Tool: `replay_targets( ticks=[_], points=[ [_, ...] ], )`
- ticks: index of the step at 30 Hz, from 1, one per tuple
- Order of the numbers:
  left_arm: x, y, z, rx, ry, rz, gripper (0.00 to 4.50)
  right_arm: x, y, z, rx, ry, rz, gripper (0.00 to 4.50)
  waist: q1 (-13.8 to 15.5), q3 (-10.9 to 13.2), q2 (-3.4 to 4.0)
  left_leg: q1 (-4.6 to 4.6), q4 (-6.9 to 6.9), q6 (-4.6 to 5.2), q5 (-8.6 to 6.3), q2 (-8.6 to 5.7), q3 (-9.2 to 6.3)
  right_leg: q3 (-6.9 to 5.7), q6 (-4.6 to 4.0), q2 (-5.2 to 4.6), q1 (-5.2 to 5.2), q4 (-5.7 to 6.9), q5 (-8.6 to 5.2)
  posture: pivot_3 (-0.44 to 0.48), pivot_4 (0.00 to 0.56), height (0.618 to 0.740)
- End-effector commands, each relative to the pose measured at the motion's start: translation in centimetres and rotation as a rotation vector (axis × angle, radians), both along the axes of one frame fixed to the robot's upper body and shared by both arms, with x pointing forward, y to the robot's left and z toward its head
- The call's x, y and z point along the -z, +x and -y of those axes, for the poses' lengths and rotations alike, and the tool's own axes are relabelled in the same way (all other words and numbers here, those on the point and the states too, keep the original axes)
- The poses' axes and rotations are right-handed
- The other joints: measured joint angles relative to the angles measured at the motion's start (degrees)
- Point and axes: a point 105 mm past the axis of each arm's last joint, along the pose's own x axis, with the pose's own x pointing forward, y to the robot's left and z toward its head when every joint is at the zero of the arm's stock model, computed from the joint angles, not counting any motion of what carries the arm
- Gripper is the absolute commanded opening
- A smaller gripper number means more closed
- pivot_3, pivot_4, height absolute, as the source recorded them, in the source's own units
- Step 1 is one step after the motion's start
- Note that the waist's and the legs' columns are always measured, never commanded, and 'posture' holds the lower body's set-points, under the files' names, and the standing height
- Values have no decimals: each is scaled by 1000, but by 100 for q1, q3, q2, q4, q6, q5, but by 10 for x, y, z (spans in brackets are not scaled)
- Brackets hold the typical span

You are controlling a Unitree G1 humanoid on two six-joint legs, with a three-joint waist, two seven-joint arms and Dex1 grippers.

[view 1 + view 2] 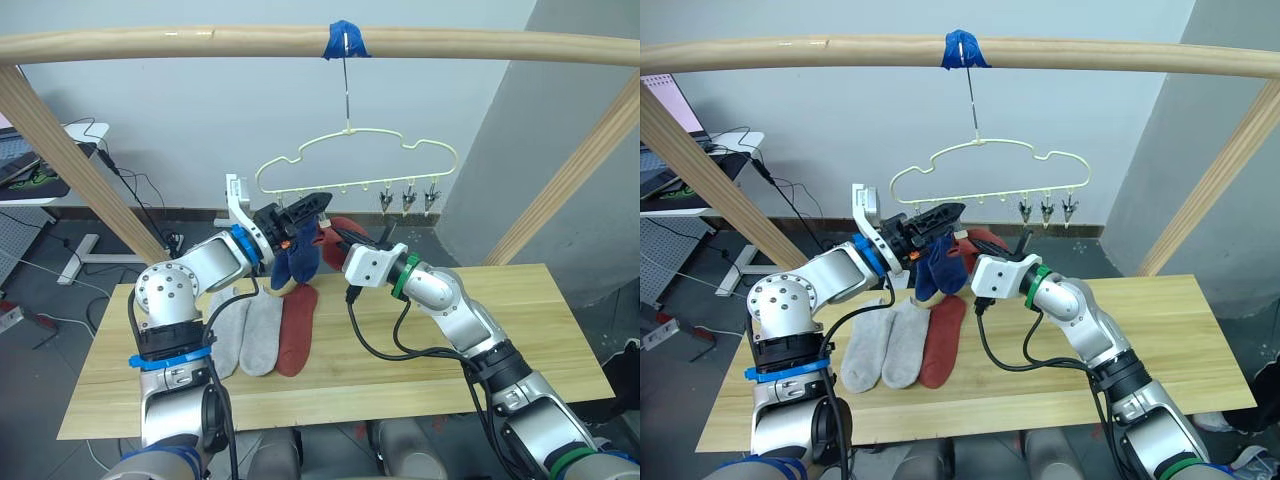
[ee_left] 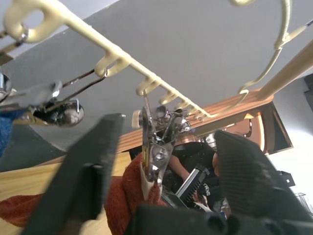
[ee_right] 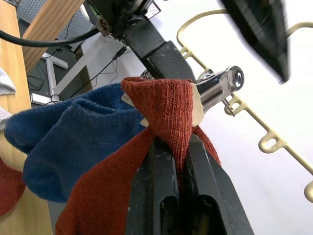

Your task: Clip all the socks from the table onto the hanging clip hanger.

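The pale yellow clip hanger [image 1: 350, 150] hangs from the wooden pole. Blue socks [image 1: 297, 258] dangle from clips at its left end. My right gripper [image 3: 178, 147] is shut on a rust red sock [image 3: 166, 107], held up at a metal clip [image 3: 220, 85] whose jaws pinch the sock's edge. My left gripper [image 2: 168, 128] is open, one finger on each side of that clip [image 2: 154, 147], not touching it. On the table [image 1: 500, 330] lie two light grey socks [image 1: 245, 330] and another red sock [image 1: 297, 335], side by side.
Three bare clips [image 1: 408, 198] hang at the hanger's right end. The round pole [image 1: 200, 42] crosses overhead, with slanted wooden posts [image 1: 70, 160] on both sides. Behind on the left are a desk and cables [image 1: 90, 140].
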Motion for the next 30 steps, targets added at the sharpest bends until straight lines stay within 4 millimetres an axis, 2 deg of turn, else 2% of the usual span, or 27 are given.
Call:
replay_targets(
  ticks=[1, 5, 8, 12, 14, 18, 19, 25, 28, 30],
  points=[
    [-17, -18, -8, 19, 29, 88, 4464, -13, -1, 0, -12, 51, 18, 0, -5, 0, 0, 0, 0, 0, 0, 0, 0, 1, 0, 0, 0, 0, 0, -129, 154, 740],
    [-19, -27, -20, -11, 96, 115, 4464, -7, 2, 2, -5, 89, -52, 0, 6, 0, 0, 1, -1, 0, 0, 1, -3, 0, 0, 0, -1, 2, 0, -119, 150, 740],
    [-22, -34, -28, -11, 124, 134, 4500, -3, 3, 4, -5, 115, -102, 701, 10, 0, 0, 1, 1, 0, 1, 1, -2, 0, -1, 0, -1, 5, 1, -112, 150, 740],
    [-21, -42, -36, -25, 174, 149, 4500, 1, 3, 6, -12, 103, -123, 2178, 20, 0, -1, 1, 1, 0, 1, 1, -2, 0, -2, -1, -1, 5, 1, -100, 144, 740],
    [-16, -45, -41, -62, 239, 170, 4500, 9, 4, 14, 11, 86, -142, 2887, 29, 0, 0, 1, 0, 0, 0, 1, -2, -1, -2, -1, -1, 4, 0, -81, 138, 740],
    [-14, -44, -52, -229, 470, 319, 4500, 25, 3, 45, 93, 95, -227, 4290, 138, -1, 0, -1, -4, -1, 0, 1, 0, 1, -26, -1, -4, 1, 11, -72, 135, 740],
    [-11, -44, -53, -260, 506, 344, 4500, 28, 1, 53, 107, 104, -262, 4468, 173, -1, -1, -1, -4, -1, 0, 0, 1, 1, -30, -2, -4, 0, 12, -70, 135, 740],
    [3, -57, -42, -184, 633, 458, 4500, 31, -3, 73, 177, 223, -419, 4468, 248, -1, -1, 2, -1, 0, 1, 2, 6, 2, -20, 0, -4, 2, 3, -63, 138, 740],
    [23, -85, -31, 35, 630, 503, 4500, 20, -8, 89, 280, 475, -563, 4468, 250, -1, 0, 3, -4, 1, 1, 7, 6, 1, -26, 2, -5, 4, -1, -69, 145, 740],
    [25, -96, -31, 74, 535, 500, 4500, 7, -14, 91, 288, 554, -589, 4468, 260, 0, 2, 0, -10, 1, 0, 9, 8, 2, -41, 3, -12, 5, -9, -71, 149, 740]
  ],
)
